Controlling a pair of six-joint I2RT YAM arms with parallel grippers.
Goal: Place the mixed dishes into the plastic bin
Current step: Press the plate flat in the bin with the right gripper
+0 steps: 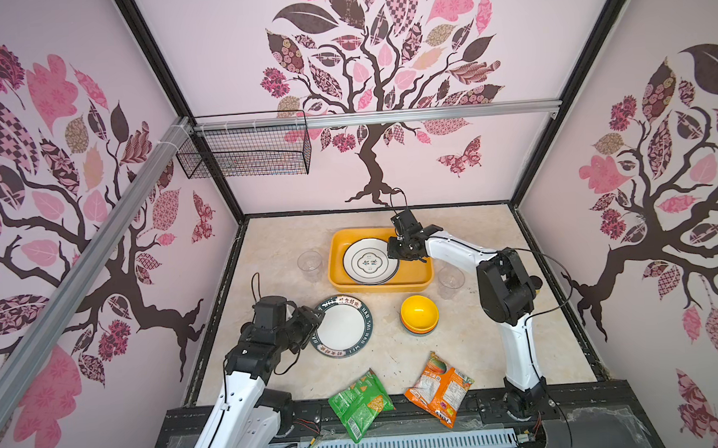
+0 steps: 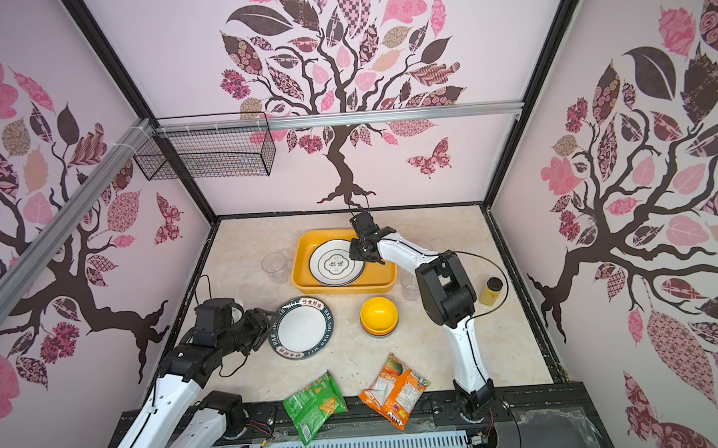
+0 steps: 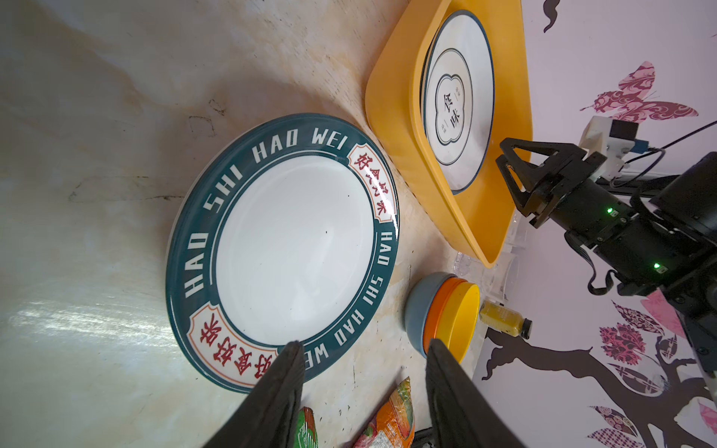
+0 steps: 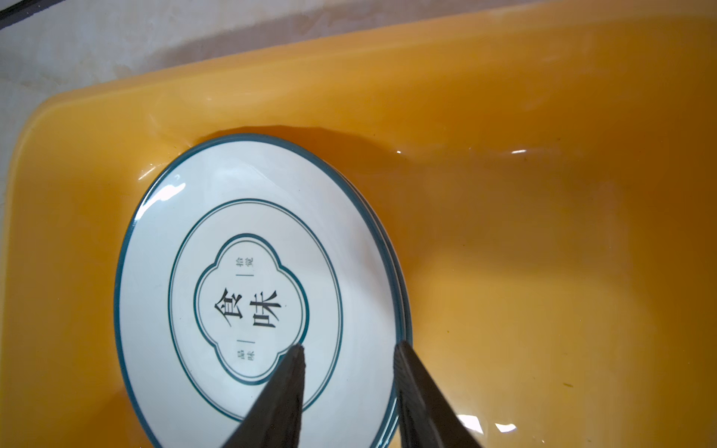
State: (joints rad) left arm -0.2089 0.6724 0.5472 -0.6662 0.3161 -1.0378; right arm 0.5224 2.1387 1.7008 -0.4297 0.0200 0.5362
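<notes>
Plastic bin (image 1: 377, 288) holds plates (image 1: 370, 261); bottle (image 2: 492, 290) shows in a top view, left wrist view.

I can read two dishes clearly. The teal-rimmed plate (image 3: 291, 248), lower middle in both top views, carries "HAO SHI HAO WEI" in white capitals round its rim, twice, with red characters that I read as 好食好味 in two cream panels. The white plate (image 4: 256, 294) in the plastic bin (image 4: 543, 194) shows 食味 in black at its centre, with 品味 small beside it. The print on the green snack bag (image 1: 359, 404) and the orange snack bag (image 1: 437, 390) is too small for me to read.
</notes>
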